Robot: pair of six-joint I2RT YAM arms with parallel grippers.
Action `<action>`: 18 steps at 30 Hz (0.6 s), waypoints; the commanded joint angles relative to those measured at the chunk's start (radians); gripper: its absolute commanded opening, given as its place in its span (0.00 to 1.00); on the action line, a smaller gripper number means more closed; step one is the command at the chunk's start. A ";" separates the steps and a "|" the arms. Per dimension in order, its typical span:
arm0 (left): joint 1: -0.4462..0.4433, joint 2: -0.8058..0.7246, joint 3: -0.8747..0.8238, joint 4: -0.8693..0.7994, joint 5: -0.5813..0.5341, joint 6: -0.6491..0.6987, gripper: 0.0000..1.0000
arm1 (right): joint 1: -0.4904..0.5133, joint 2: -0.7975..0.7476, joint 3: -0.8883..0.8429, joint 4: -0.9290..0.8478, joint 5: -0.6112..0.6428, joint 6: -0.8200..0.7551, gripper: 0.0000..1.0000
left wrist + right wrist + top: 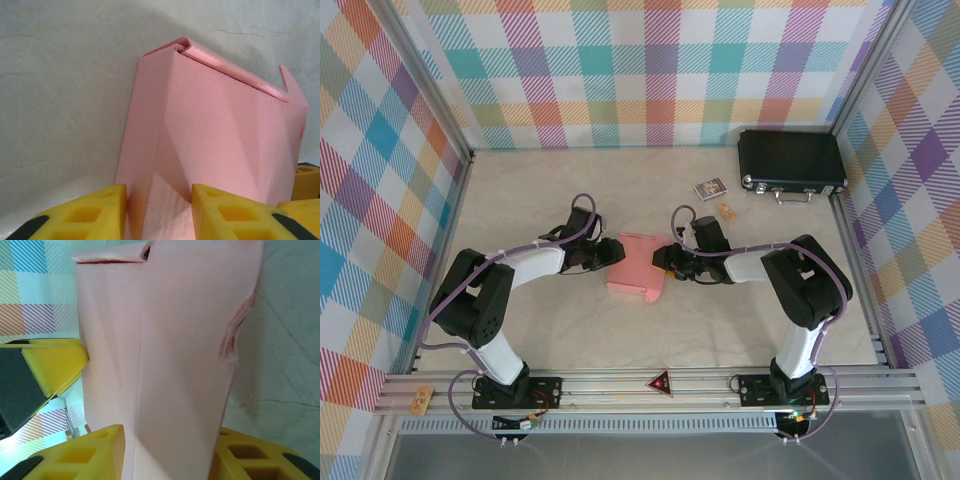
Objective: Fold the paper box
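The salmon-pink paper box (635, 265) lies partly folded in the middle of the table, between my two grippers. My left gripper (604, 254) holds its left end. In the left wrist view the yellow fingers (85, 215) press both sides of a raised wall of the paper box (220, 125), which creases at the right finger. My right gripper (665, 262) holds the opposite end. In the right wrist view the paper box (175, 340) spans the whole gap between the jaws of the right gripper (170, 440), touching both fingers. A flap edge at the box's upper right looks crumpled.
A black hard case (791, 163) stands at the back right of the table. Two small cards (710, 187) (726, 210) lie to the left of it. Plaid walls close in the left, back and right sides, and an aluminium rail (620, 385) runs along the near edge.
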 commanded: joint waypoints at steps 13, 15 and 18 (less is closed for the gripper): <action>0.001 0.001 -0.026 0.028 0.036 -0.015 0.39 | -0.002 0.048 -0.002 0.162 -0.114 0.056 0.42; 0.001 0.003 -0.027 0.036 0.044 -0.016 0.40 | 0.001 0.058 0.001 0.179 -0.125 0.064 0.42; 0.001 0.011 -0.033 0.057 0.059 -0.023 0.41 | 0.003 0.067 0.011 0.185 -0.134 0.067 0.42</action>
